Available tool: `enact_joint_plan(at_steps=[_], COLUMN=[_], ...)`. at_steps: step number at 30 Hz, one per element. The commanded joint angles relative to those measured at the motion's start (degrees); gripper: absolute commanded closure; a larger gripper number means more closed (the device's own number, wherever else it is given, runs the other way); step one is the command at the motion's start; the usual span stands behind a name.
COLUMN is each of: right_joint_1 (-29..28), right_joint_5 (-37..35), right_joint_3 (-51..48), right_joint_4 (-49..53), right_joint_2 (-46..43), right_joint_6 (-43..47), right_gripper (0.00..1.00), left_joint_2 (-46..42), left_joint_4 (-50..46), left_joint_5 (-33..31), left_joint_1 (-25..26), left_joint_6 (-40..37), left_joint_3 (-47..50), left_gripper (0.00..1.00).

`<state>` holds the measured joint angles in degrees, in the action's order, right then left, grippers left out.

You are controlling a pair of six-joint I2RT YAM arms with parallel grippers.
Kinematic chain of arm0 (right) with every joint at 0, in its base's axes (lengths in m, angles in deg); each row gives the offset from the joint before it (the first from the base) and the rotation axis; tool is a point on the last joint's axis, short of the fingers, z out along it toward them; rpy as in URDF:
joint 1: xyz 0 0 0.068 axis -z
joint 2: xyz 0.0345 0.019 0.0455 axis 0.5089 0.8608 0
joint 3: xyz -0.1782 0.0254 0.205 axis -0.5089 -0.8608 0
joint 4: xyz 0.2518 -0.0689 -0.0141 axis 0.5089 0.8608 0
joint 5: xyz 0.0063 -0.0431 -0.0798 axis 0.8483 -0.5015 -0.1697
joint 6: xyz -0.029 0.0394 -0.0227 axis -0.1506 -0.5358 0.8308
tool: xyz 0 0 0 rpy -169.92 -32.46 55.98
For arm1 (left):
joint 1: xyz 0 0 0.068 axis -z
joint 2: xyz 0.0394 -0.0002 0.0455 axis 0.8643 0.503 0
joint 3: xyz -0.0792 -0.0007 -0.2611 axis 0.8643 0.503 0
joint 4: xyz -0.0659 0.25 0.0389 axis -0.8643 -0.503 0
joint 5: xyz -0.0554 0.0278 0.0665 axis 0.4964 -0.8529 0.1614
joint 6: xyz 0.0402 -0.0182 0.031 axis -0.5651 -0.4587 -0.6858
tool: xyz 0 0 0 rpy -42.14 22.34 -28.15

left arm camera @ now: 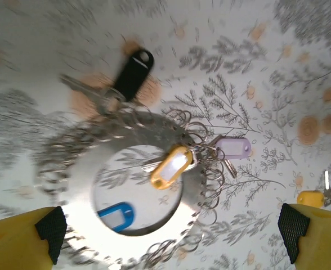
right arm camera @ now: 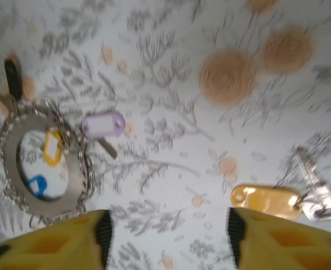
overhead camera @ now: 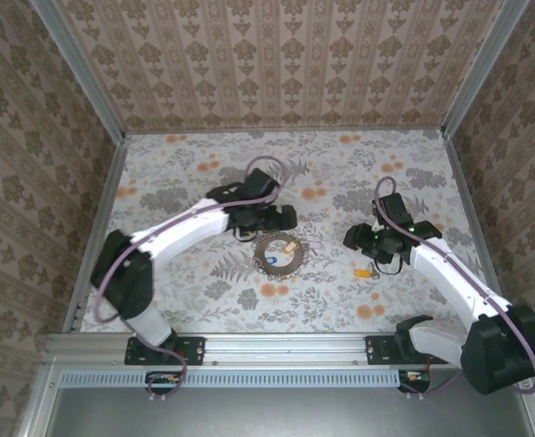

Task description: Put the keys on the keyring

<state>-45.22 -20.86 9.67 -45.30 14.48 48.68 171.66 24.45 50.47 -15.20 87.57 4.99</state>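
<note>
The keyring (left arm camera: 86,185) is a silvery disc edged with small wire loops, lying flat on the floral table. Keys with black (left arm camera: 133,73), yellow (left arm camera: 171,167), blue (left arm camera: 116,216) and lilac (left arm camera: 233,148) heads lie at or inside it. A loose yellow-headed key (right arm camera: 267,201) lies apart to its right. My left gripper (left arm camera: 171,236) hovers wide open above the keyring (overhead camera: 259,250). My right gripper (right arm camera: 170,233) is open with bare table between its fingers; the loose yellow key sits just beyond its right finger (right arm camera: 236,230).
Patterned walls and aluminium posts (overhead camera: 104,100) box the table in on three sides. A metal rail (overhead camera: 277,350) runs along the near edge by the arm bases. Purple cables (overhead camera: 267,164) loop over both arms.
</note>
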Motion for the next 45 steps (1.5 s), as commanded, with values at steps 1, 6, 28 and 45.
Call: enact_joint_plan(at_steps=[1, 6, 28, 45], right_joint_1=[-4.6, -18.3, -24.3, -23.5], right_joint_5=[9.2, 10.2, 6.2, 0.6], right_joint_3=[-0.2, 3.4, 7.3, 3.2], right_joint_4=[2.8, -4.0, -15.4, -15.5], right_joint_2=[0.4, 5.1, 29.5, 24.4], right_joint_6=[-0.2, 1.6, -5.6, -9.1], right_gripper=[0.5, 0.64, 0.69, 0.64], left_joint_2=[-6.4, -16.0, -37.8, -38.1], left_joint_4=[-2.5, -0.2, 8.8, 12.3], left_joint_5=[-2.7, 3.0, 5.9, 7.8], left_joint_1=[-1.6, -7.8, -13.0, -12.6], left_joint_6=[-9.0, -8.6, -8.1, -8.3], left_joint_3=[6.5, 17.9, 36.3, 38.1], left_gripper=[0.0, 0.0, 0.05, 0.07])
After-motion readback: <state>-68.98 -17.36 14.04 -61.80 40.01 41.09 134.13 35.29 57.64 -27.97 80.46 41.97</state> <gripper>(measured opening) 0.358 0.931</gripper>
